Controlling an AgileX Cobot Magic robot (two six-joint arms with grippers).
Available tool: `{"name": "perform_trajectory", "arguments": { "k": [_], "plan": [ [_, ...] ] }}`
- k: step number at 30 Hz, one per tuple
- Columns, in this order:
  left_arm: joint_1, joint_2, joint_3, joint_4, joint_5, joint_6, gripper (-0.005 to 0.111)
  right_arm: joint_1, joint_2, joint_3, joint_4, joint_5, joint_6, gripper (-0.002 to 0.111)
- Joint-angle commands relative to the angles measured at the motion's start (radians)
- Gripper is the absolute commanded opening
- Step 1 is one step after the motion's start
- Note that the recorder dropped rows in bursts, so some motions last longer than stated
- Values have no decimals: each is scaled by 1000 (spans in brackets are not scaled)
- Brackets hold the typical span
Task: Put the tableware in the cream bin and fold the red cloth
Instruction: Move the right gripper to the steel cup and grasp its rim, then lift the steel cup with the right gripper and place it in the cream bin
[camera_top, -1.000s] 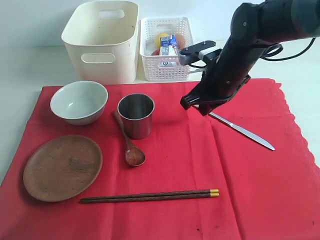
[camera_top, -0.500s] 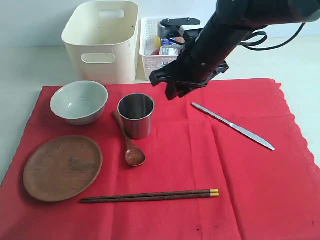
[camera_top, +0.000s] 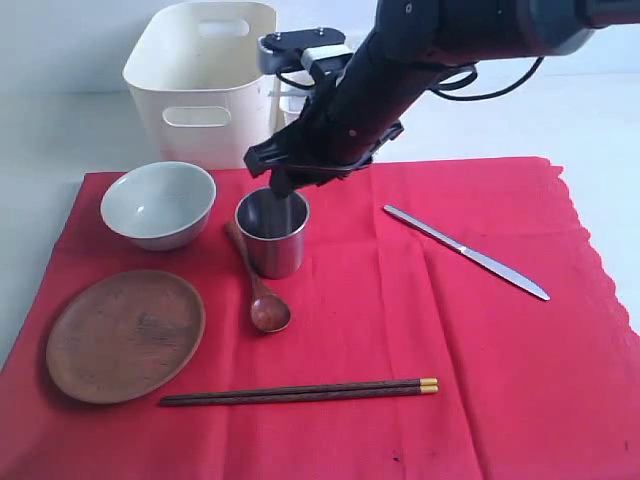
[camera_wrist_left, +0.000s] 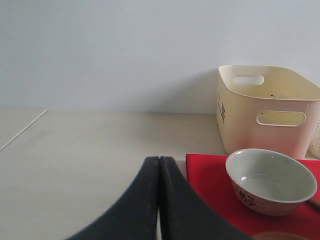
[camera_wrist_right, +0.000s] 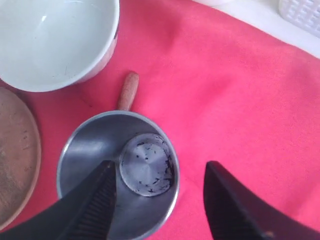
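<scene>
where the exterior view looks down on the pale tabletop (camera_top: 60, 130), the red cloth (camera_top: 400, 330) lies spread flat, bright red with a scalloped edge along its right side, and six pieces of tableware rest on it: one pale white-green bowl (camera_top: 157, 205) at its upper left, one round brown wooden plate (camera_top: 125, 335) below the bowl, one steel cup (camera_top: 272, 240) near the middle, one wooden spoon (camera_top: 262, 295) just beside the cup, one pair of dark gold-tipped chopsticks (camera_top: 300, 391) lying side by side along the lower part, and one silver knife (camera_top: 465, 252) set aslant to the right, well apart from the rest. one cream bin (camera_top: 205, 80) stands on the tabletop beyond the cloth's far edge. the dark right arm reaches across from the upper right, bent downward, with the right hand (camera_top: 278, 185) just above the cup's mouth. in the left wrist view the left hand (camera_wrist_left: 159, 200) has its two dark fingers pressed together with nothing between them, well above bare tabletop, with the bowl, the bin and a corner of the cloth ahead. in the right wrist view the right hand's fingers (camera_wrist_right: 95, 205) are part open and hold nothing; one hangs over the cup's rim, the other over the cloth outside the cup, whose speckled bottom shows.
</scene>
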Motion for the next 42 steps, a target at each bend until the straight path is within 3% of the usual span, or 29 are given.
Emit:
{"name": "perform_trajectory", "arguments": {
  "k": [1, 9, 20, 31, 42],
  "plan": [
    [3, -3, 0, -5, -4, 0, 0, 4, 53, -5, 1, -63, -10, 52],
    [3, -3, 0, -5, -4, 0, 0, 4, 91, -5, -1, -78, -32, 46],
    [3, -3, 0, -5, -4, 0, 0, 4, 80, -5, -9, -66, -53, 0],
    [3, -3, 0, -5, -4, 0, 0, 2, -91, -10, -68, -70, -50, 0],
    [3, -3, 0, -5, -4, 0, 0, 2, -167, -10, 19, -464, -50, 0]
  ]
}}
